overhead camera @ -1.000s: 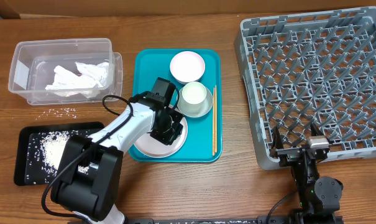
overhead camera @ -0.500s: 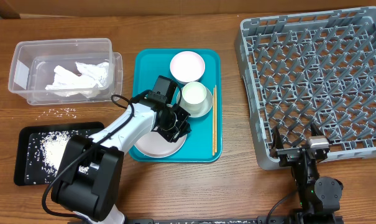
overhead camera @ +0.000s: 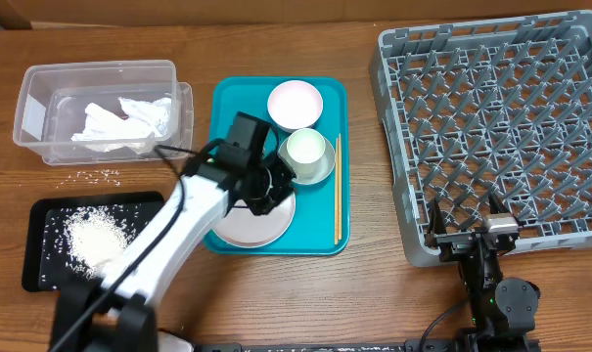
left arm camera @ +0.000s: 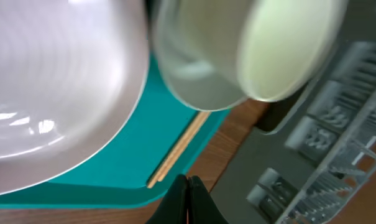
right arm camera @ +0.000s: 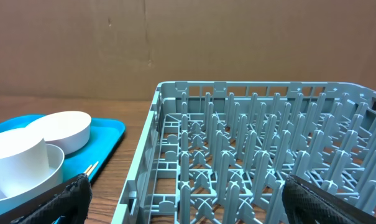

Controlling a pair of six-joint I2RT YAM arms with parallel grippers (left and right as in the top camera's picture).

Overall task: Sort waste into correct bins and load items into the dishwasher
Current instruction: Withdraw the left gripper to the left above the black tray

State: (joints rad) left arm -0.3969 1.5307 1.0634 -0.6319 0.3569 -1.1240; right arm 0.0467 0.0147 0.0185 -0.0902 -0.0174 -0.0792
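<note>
Starting at the near edge, the right gripper (overhead camera: pixel 464 223) is spread and the left gripper (left arm camera: pixel 188 193) pinched shut well above the plate. The chopsticks (overhead camera: pixel 337 191) are laid near-to-far mid-bench. Rice (overhead camera: pixel 88 233) is held in the near-left black tray (overhead camera: pixel 36 266), napkins (overhead camera: pixel 124 122) in the far-left tub (overhead camera: pixel 31 98).

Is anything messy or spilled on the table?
Yes. A few loose white rice grains lie scattered on the bare wooden table, between the clear rectangular plastic tub and the flat black tray. The rest of the rice sits heaped inside that tray, so these look spilled.
</note>
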